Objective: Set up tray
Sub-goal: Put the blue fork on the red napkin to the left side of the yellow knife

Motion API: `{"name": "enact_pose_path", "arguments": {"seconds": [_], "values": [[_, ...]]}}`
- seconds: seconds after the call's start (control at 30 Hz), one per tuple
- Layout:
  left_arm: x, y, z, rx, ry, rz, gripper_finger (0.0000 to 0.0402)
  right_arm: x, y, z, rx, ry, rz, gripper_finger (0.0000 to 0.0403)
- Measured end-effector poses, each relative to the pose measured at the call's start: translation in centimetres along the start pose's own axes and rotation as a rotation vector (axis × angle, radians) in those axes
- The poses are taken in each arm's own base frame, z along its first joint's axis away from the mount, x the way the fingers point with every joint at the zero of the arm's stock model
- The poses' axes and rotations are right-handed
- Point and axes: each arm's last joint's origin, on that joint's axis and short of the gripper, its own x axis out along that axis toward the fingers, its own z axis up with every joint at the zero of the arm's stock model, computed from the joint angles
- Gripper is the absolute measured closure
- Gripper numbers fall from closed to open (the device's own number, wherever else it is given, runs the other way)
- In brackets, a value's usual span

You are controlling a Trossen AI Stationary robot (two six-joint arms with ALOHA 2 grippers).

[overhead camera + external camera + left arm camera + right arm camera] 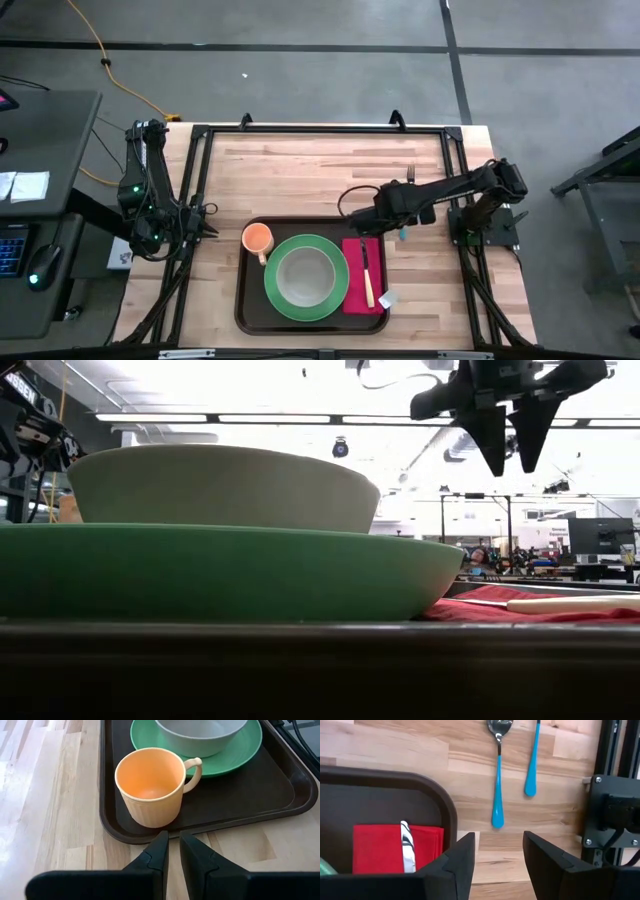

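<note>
- The large dark brown rectangular plastic tray [243, 305] lies on the wooden table [300, 170], already carrying a green plate, grey bowl, orange cup, red napkin and knife.
- Beside the tray, two blue-handled utensils [498, 780] remain; fetching them is judged the step in hand.
- The right tool [499, 860], jaws part open and empty, hangs above the tray's corner; it must descend onto a handle.
- The left tool [170, 851], jaws narrow and empty, waits beside the tray.
</note>
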Motion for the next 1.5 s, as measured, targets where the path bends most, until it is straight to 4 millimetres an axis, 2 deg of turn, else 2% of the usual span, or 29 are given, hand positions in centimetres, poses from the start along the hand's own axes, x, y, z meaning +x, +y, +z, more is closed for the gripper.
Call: {"name": "enact_pose_path", "arguments": {"seconds": [0.27,0.87,1.1,1.33,1.5], "values": [[0.0,0.0,0.0,0.0,0.0,0.0,0.0323,0.3,0.1,1.4,0.024,-0.001,-0.009,0.0261],[0.0,0.0,0.0,-0.001,-0.007,0.005,0.0323,1.5,-0.1,6.5,0.068,0.058,-0.045,0.0261],[0.0,0.0,0.0,-0.001,-0.007,0.005,0.0323,1.9,0.0,6.2,0.065,0.062,-0.043,0.0261],[0.0,0.0,0.0,-0.001,-0.007,0.005,0.0323,6.5,0.2,3.5,0.043,0.181,-0.078,0.0261],[0.0,0.0,0.1,-0.005,-0.019,0.014,0.0323,8.9,-0.1,2.3,0.04,0.209,-0.1,0.0261]]}}
